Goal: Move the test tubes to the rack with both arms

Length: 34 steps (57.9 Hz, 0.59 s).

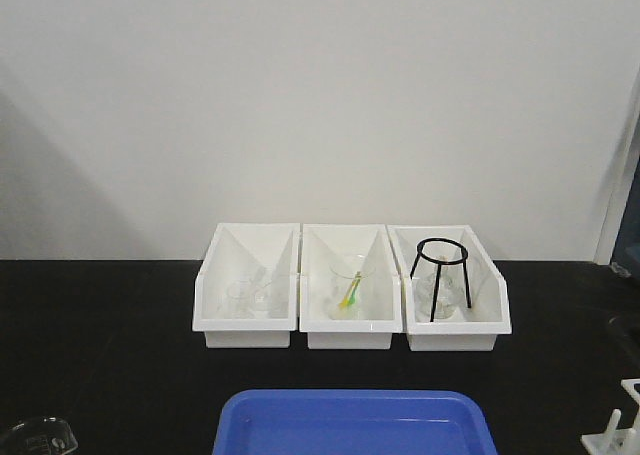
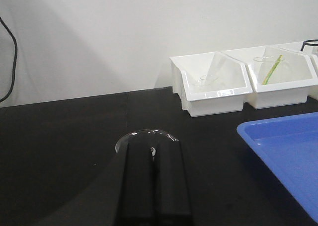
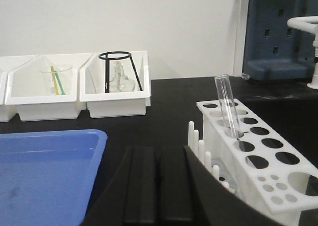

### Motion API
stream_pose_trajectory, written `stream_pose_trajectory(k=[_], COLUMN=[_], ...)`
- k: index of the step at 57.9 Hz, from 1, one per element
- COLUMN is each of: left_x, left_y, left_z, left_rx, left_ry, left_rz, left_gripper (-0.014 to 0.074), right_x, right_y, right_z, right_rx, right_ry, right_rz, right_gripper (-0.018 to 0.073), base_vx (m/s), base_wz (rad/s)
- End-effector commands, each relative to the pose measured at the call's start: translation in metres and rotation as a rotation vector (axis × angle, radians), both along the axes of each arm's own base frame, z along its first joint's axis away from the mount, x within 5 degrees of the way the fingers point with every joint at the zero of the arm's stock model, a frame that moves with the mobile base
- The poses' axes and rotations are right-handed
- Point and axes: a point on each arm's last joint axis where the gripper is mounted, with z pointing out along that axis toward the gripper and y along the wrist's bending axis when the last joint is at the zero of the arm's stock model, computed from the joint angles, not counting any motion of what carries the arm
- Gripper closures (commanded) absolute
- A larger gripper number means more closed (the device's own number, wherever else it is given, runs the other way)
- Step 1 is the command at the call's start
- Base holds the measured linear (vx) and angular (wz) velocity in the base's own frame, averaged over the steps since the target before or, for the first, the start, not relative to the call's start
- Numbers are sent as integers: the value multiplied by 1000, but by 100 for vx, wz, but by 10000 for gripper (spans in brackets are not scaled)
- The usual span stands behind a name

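The white rack (image 3: 258, 154) stands on the black table just right of my right gripper (image 3: 158, 149). One clear test tube (image 3: 227, 104) stands upright in a hole of its top plate, with short pegs (image 3: 198, 144) along the near side. The right gripper's fingers are pressed together with nothing between them. My left gripper (image 2: 154, 144) is also shut and empty, low over the table. A clear glass dish (image 2: 144, 134) lies just beyond its fingertips. In the front view only a corner of the rack (image 1: 618, 430) shows at the bottom right, and neither arm is visible.
Three white open-fronted bins (image 1: 247, 320) stand in a row at the back, holding glassware, a beaker with a green-yellow stick (image 1: 349, 293) and a black wire tripod ring (image 1: 441, 275). A blue tray (image 1: 350, 425) lies at the front middle. A dark blue unit (image 3: 280, 32) stands behind the rack.
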Motion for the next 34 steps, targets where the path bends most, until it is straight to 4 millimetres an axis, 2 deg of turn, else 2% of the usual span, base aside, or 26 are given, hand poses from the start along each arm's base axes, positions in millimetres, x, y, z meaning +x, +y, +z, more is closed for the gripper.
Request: stream_pose_trajectory(k=[1, 34], left_x=[-1, -1], left_y=[-1, -1], left_z=[0, 0], left_rx=[-19, -19], left_ry=[-70, -70], left_rz=[-20, -20], left_gripper=[611, 611], right_x=[0, 0], right_y=[1, 1], right_z=[4, 4], right_rx=[-9, -9], right_ry=[-80, -80], right_rz=[6, 6], right_gripper=[566, 566], base_vx=[0, 0], base_wz=[0, 0])
